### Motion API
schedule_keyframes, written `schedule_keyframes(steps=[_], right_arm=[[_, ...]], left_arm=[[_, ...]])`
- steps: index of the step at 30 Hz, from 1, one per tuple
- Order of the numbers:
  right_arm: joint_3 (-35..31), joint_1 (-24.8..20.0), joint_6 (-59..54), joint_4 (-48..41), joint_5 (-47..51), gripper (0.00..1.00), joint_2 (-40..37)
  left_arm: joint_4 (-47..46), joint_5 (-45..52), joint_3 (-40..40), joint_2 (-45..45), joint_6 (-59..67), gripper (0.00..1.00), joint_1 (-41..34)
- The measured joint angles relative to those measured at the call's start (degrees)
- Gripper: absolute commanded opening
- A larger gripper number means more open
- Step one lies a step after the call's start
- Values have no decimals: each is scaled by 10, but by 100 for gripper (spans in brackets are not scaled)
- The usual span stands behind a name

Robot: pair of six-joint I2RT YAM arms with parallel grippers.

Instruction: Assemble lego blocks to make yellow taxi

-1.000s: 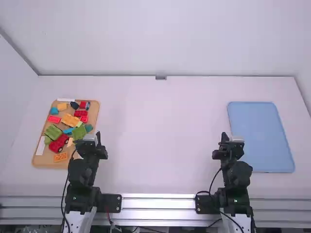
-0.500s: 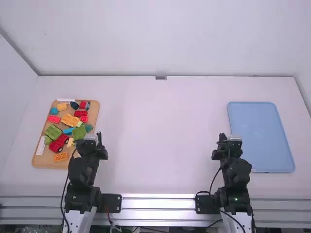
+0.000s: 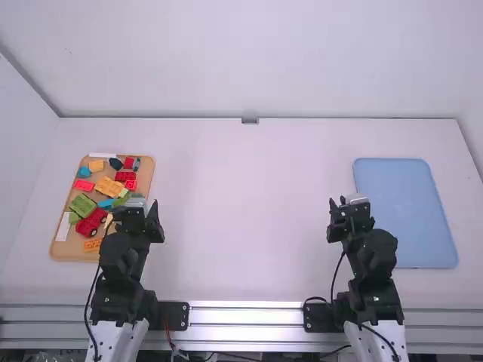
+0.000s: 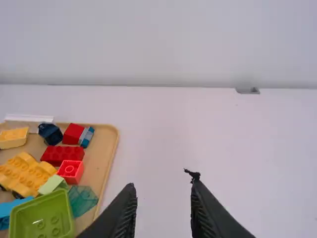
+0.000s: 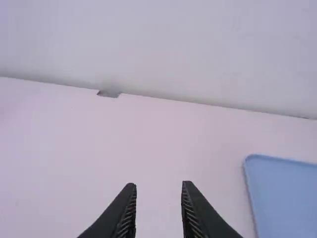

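- Yellow car base, studded on top and wheeled, in the middle of the tan tray, at the table's left side.
- Just beside it, a pale green block and a small bright red block.
- Next to those, a see-through teal block and a hollow green block with studs inside.
- Toward the tray's far edge, a long red block, a dark blue block and, in the far left corner, a small yellow block.
- Nearer the arms, a studded green block, a red car base with dark wheels and an orange block.
- Left gripper by the tray's near right part, its two black fingers apart; the high view does not tell how high it hangs.
- Right gripper across the white table, fingers also parted, near the blue tray.
- Beyond, at the middle of the table's far edge, a small grey bracket before a pale wall.
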Motion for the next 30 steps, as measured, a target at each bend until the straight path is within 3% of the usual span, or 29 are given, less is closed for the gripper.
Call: schedule_keyframes(steps=[14, 24, 30], right_arm=[[172, 67, -119, -19, -141, 54, 248], [356, 149, -213, -96, -249, 73, 439], [455, 192, -269, -123, -336, 82, 569]], left_arm=[[-87, -80, 149, 169, -92, 60, 7], [-176, -75, 316, 349, -134, 80, 96], [-207, -62, 377, 428, -180, 88, 161]])
